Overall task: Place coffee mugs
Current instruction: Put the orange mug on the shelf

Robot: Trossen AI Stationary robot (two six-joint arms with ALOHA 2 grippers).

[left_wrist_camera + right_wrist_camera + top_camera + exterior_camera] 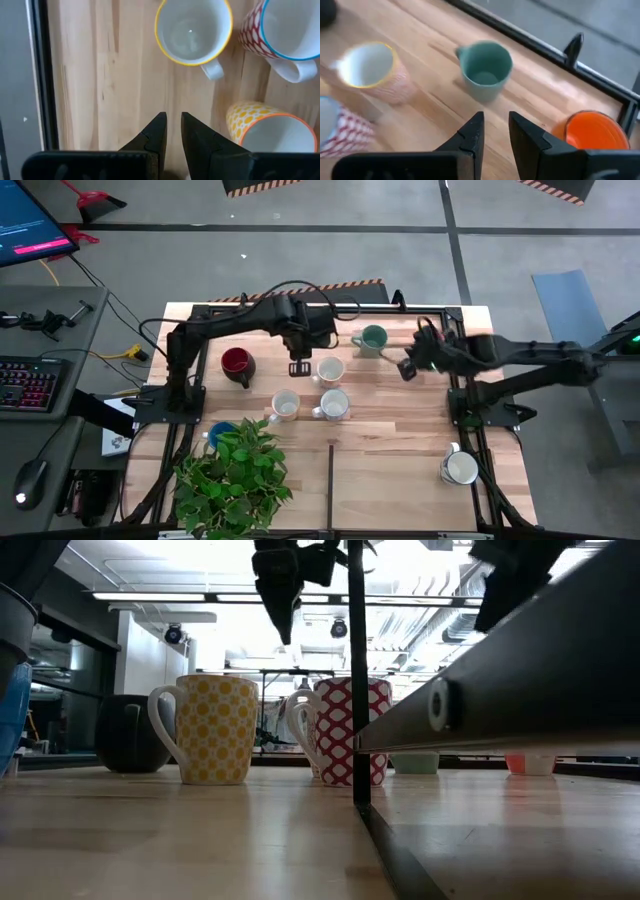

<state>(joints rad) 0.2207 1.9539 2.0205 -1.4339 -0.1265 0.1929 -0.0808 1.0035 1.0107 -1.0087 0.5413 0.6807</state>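
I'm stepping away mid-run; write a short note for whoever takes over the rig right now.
Left end effector: empty, fingers slightly apart, hanging over bare table near the far edge, beside the mug cluster.
Right end effector: empty, fingers slightly apart, close to the green mug.
Mugs: three patterned mugs upright mid-table, dark red mug left, blue mug by the plant, white mug at the near right, orange mug in the right wrist view.
Done: nothing in hand. Left: which mugs are already placed cannot be told.

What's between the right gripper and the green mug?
Only bare wood, in the right wrist view, between the right gripper and the green mug.
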